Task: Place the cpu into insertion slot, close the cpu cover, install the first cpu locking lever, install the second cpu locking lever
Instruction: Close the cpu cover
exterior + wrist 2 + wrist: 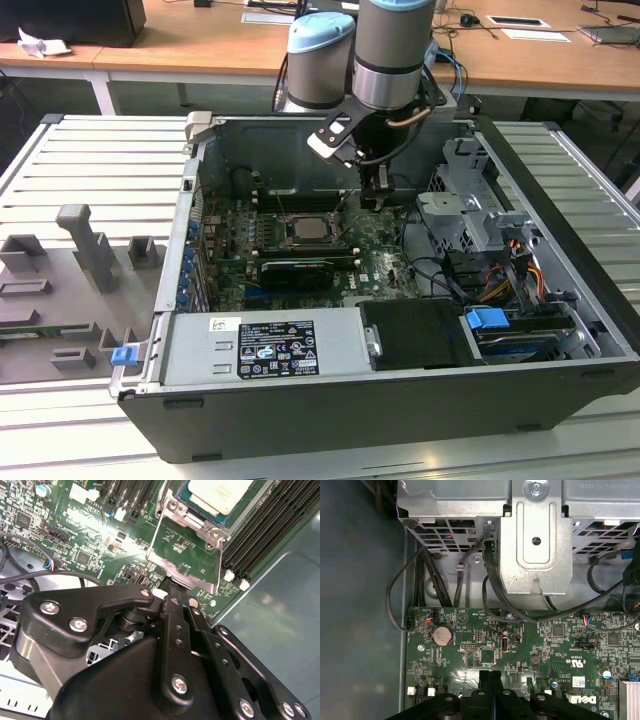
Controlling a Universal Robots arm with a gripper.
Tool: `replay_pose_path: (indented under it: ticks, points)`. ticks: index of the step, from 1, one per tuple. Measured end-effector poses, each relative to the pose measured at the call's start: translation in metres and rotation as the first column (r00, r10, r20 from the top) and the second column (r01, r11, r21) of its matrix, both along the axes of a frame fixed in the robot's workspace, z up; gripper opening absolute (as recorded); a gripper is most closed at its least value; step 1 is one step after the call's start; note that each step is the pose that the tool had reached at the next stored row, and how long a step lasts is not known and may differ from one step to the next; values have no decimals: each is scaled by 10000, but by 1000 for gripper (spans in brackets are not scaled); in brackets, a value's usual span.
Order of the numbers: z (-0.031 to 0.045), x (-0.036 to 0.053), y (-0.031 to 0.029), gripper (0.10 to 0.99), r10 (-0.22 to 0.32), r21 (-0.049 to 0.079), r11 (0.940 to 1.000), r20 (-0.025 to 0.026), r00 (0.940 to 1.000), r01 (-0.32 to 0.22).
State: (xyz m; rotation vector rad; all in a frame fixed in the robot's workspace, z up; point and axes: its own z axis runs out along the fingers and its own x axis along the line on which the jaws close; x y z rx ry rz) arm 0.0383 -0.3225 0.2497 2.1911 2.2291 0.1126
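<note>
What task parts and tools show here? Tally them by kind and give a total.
cpu: 1
insertion slot: 1
cpu cover: 1
gripper: 1
Total: 4

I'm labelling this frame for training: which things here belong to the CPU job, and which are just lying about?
Job: cpu, slot, cover, tool.
Lying about: black card, memory slots, coin cell, drive cage, power supply.
</note>
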Motion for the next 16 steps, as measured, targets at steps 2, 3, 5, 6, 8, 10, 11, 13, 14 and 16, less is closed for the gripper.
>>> replay_pose_path:
  ticks: [2, 3, 5, 6, 8, 10, 11, 13, 14, 16]
  points:
    - [0, -14, 0, 106, 0, 0, 10000, 0, 10000, 0]
    - [0, -34, 0, 106, 0, 0, 10000, 0, 10000, 0]
    - [0, -62, 0, 106, 1, 0, 10000, 0, 10000, -1]
    - [0, -70, 0, 106, 0, 0, 10000, 0, 10000, 0]
    - [0, -80, 0, 106, 0, 0, 10000, 0, 10000, 0]
    - [0, -105, 0, 106, -1, 0, 10000, 0, 10000, 1]
    - [0, -117, 0, 106, 0, 0, 10000, 0, 10000, 0]
    - [0, -138, 0, 106, 0, 0, 10000, 0, 10000, 0]
    - [0, -148, 0, 106, 0, 0, 10000, 0, 10000, 0]
    - [0, -165, 0, 106, 0, 0, 10000, 0, 10000, 0]
